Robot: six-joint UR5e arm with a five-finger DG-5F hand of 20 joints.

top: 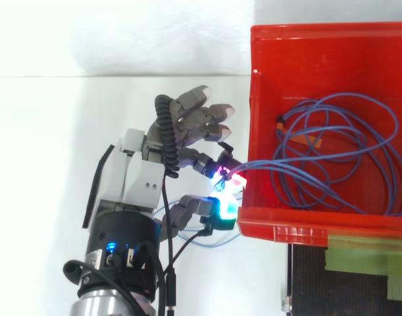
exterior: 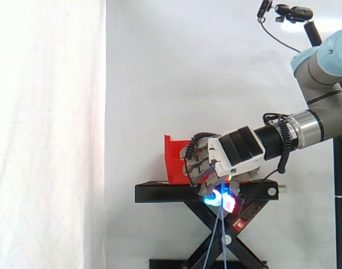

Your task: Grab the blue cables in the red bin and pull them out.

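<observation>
The red bin [top: 279,227] sits on a black stand and holds a loose coil of thin blue cables [top: 339,158]. Strands of the cables run over the bin's left wall to my hand [top: 148,174], which is just outside that wall. The thumb and a curled finger pinch the strands between their glowing pads [top: 228,179]. In the side view the hand [exterior: 232,154] is in front of the red bin [exterior: 173,159], and blue cable strands [exterior: 218,235] hang down from its glowing tips past the stand.
The black scissor-lift stand [exterior: 159,193] carries the bin, with a white curtain to the left. A green strip on the stand [top: 365,253] lies below the bin's front wall. A camera on a pole [exterior: 291,14] stands at the upper right.
</observation>
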